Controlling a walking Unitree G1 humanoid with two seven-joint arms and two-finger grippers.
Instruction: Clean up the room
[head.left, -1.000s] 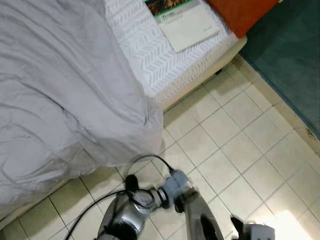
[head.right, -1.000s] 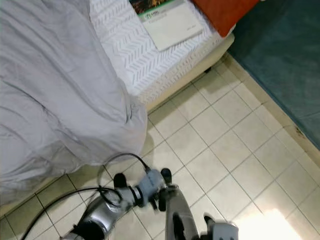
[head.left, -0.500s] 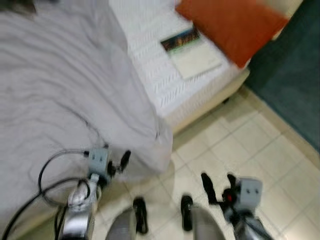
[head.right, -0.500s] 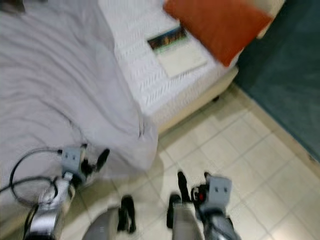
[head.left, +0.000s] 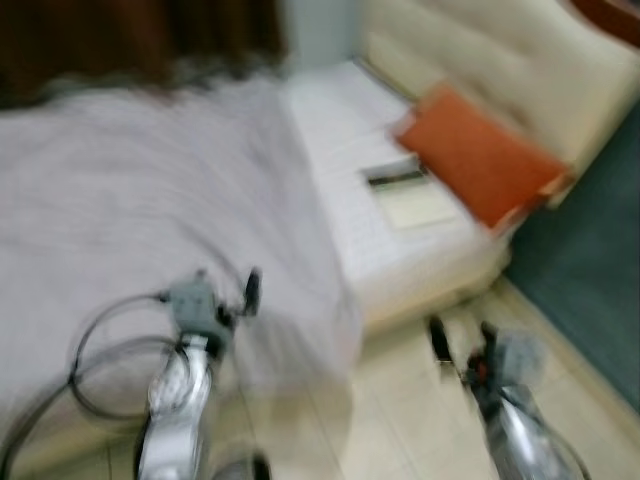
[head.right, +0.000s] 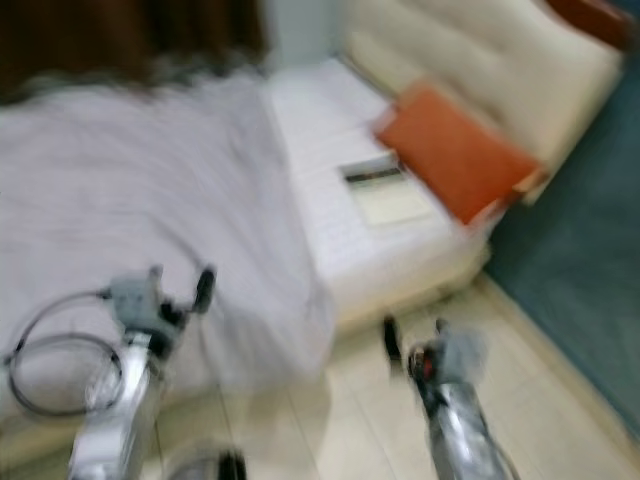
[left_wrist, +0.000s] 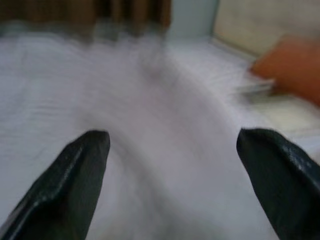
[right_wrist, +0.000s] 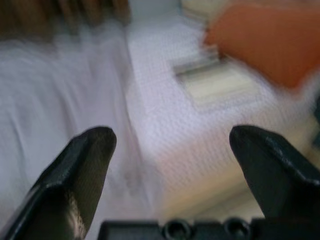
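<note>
Head cam tilts up vs a sec ago: then mostly floor tiles + blanket edge, now the whole bed, headboard and dark curtain are in view. All blurred, so the robot is prob mid-motion. Things themselves don't look shifted; the view did.

Both arms are up now. Left gripper sits over the grey blanket, fingers spread wide apart, holding nothing; wrist view shows blanket between the two black fingers. Right gripper hangs over the floor just beside the bed corner, fingers also apart + empty; its wrist cam looks toward the book and pillow.

Task's stuff: book lies flat on the white mattress, touching or just beside the orange pillow. Blanket is rumpled, hanging off the bed side.

Judgement: still approach phase, nothing tidied yet. Prob lining up on the bed, blanket or book next; can't tell which.
</note>
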